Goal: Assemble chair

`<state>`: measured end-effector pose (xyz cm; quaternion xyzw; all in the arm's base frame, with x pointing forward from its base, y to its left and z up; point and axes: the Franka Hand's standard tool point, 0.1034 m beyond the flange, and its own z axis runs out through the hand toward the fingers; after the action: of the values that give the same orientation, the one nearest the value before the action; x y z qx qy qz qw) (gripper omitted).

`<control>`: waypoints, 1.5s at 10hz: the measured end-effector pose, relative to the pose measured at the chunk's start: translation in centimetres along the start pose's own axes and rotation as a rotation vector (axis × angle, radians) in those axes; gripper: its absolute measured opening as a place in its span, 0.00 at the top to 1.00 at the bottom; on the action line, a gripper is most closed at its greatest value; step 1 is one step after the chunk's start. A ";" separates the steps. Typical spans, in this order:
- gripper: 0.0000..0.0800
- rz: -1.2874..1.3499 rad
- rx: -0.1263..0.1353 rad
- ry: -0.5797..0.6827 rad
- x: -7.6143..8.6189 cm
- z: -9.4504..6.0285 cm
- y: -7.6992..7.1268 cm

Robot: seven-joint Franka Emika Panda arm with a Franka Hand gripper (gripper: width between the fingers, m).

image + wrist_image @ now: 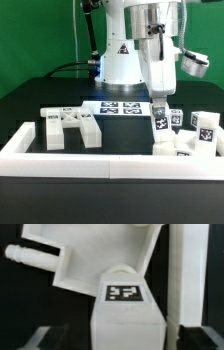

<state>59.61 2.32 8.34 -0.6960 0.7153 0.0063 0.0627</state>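
Chair frame (72, 127) — one; claw (160, 116) — one.

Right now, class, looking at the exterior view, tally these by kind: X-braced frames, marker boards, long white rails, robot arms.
X-braced frame: 1
Marker board: 1
Long white rail: 1
Robot arm: 1
Total: 4

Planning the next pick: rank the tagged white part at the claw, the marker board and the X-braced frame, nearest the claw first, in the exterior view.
1. Tagged white part, right at the claw.
2. Marker board, toward the exterior view's left.
3. X-braced frame, farthest that way.
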 end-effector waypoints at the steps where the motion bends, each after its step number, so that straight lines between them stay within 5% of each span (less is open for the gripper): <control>1: 0.23 -0.056 0.000 0.000 0.0 0.0 0.0; 11: 0.19 -1.050 0.019 0.022 0.3 -0.3 -0.2; 15: 0.19 -1.320 -0.008 0.037 -0.2 -0.1 -0.1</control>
<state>59.72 2.47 8.49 -0.9885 0.1395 -0.0430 0.0385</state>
